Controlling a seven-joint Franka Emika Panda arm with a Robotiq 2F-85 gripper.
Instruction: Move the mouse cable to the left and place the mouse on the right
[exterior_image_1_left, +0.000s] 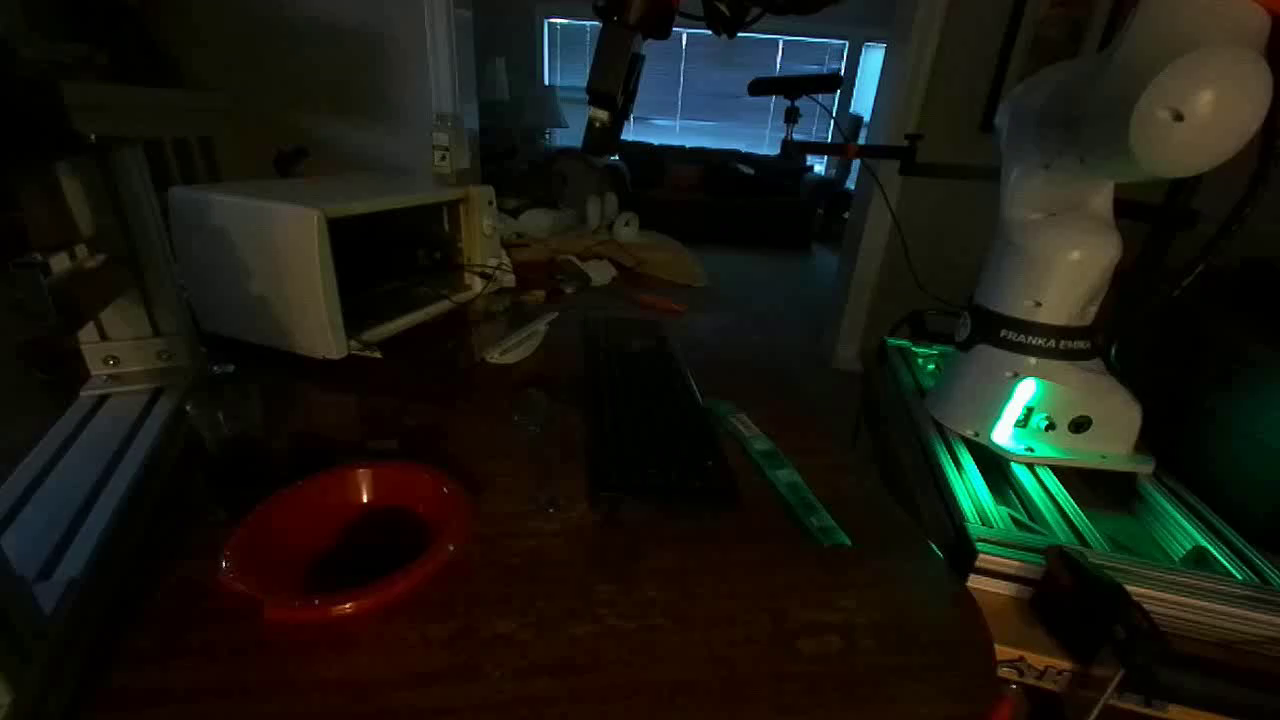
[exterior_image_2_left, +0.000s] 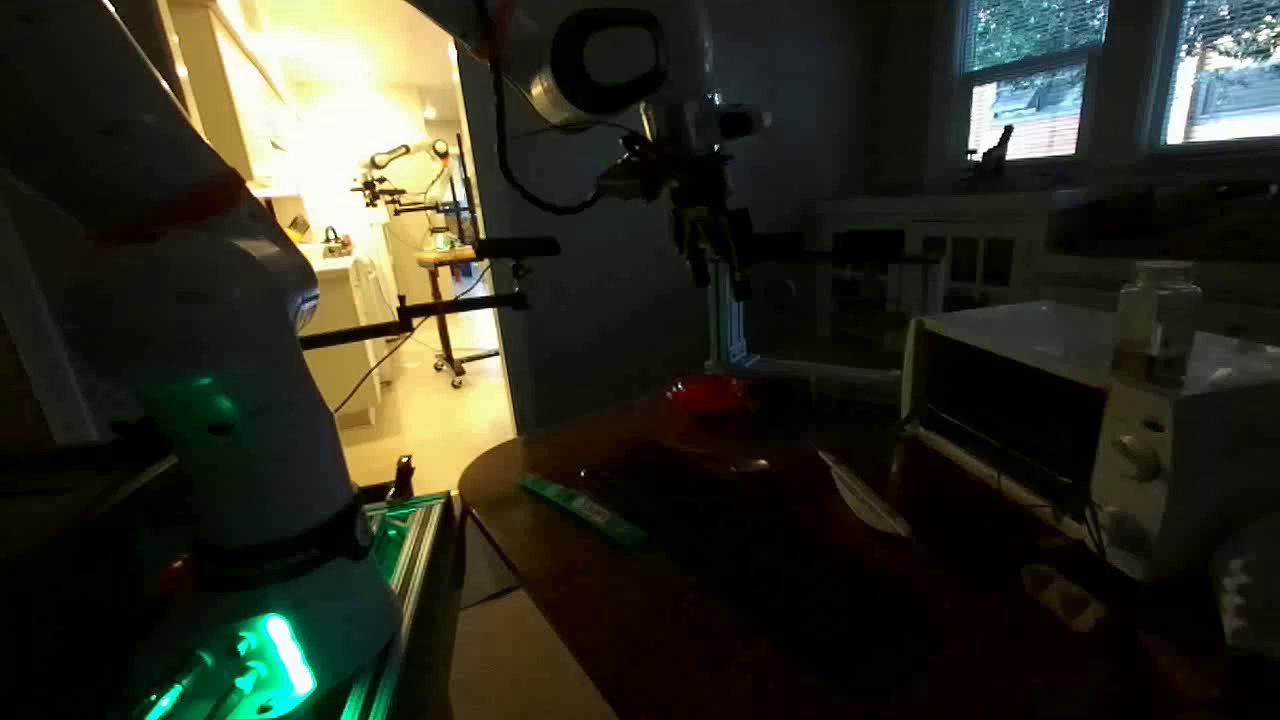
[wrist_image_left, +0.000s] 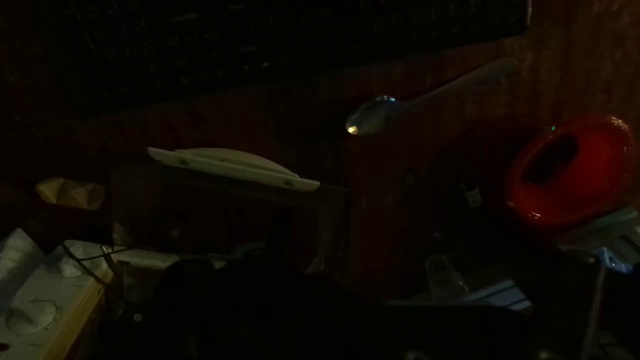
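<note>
The scene is very dark, and I cannot make out a mouse or its cable for certain. A dark patch (exterior_image_1_left: 370, 550) lies inside the red bowl (exterior_image_1_left: 330, 608); I cannot tell whether it is an object or shadow. The bowl also shows in the wrist view (wrist_image_left: 595, 170). A black keyboard (exterior_image_1_left: 650, 420) lies on the table, and its keys show in the wrist view (wrist_image_left: 275, 40). My gripper (exterior_image_2_left: 717, 285) hangs high above the table, pointing down, touching nothing. Its fingertips look apart, with a pale post showing between them. Nothing visible is held.
A white toaster oven (exterior_image_1_left: 250, 260) stands open at the table's edge, with a glass jar (exterior_image_2_left: 1155, 310) on top. A green strip-shaped box (exterior_image_1_left: 785, 480) lies beside the keyboard. A spoon (wrist_image_left: 372, 116) and a white flat piece (wrist_image_left: 235, 167) lie between keyboard and oven.
</note>
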